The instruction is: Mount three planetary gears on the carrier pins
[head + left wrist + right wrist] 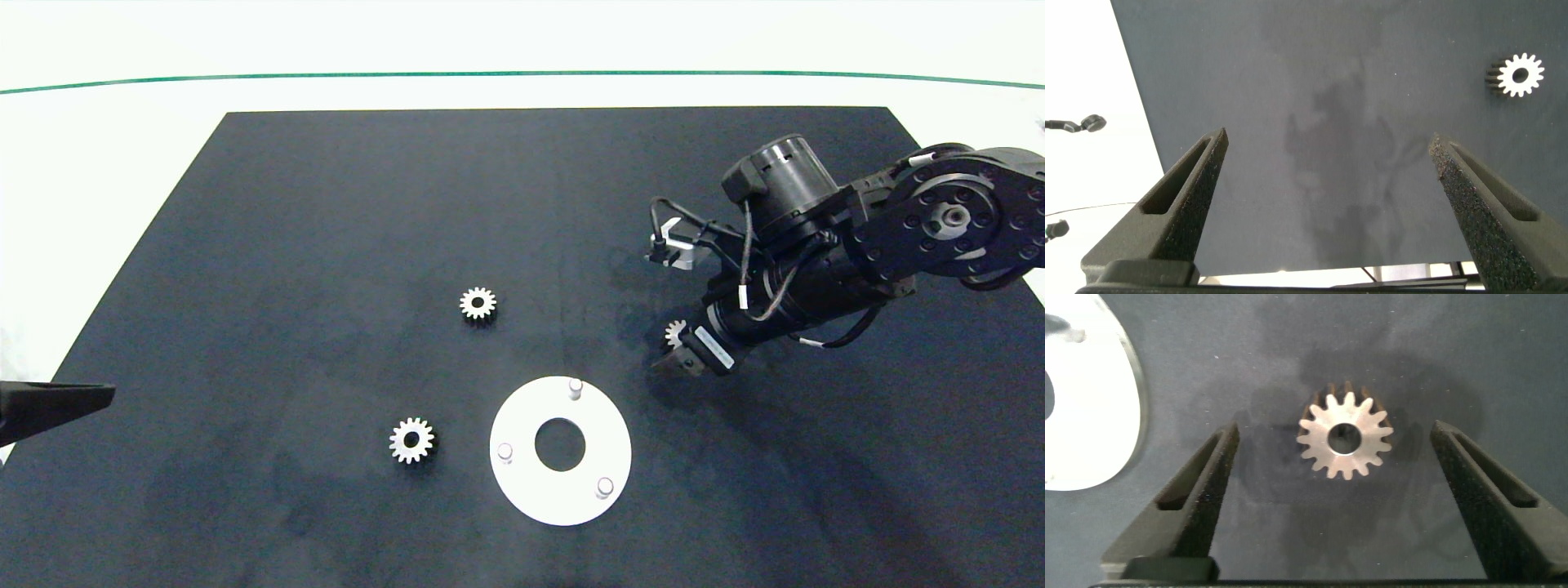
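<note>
A: The gear (1344, 438) at mid-right of the head frame lies flat between the right pincer (1335, 469)'s spread fingers, untouched. An off-centre close could nudge it or tip it on edge, I'd guess.

B: Its look?

A: Small, silvery-white, toothed, with a dark centre hole. Two more gears (478, 304) (411, 440) lie left of the white disc (522, 482), whose three carrier pins (575, 388) stand bare. The left pincer (1331, 175), also spread, hovers over the worktop (326, 204) at lower left.

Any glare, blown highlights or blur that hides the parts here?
Head view: white disc overexposed but the pins readable. Right wrist view: gear sharp, dark smudges on the mat, disc edge blown out. Left wrist view: gear bright, teeth distinct.
</note>
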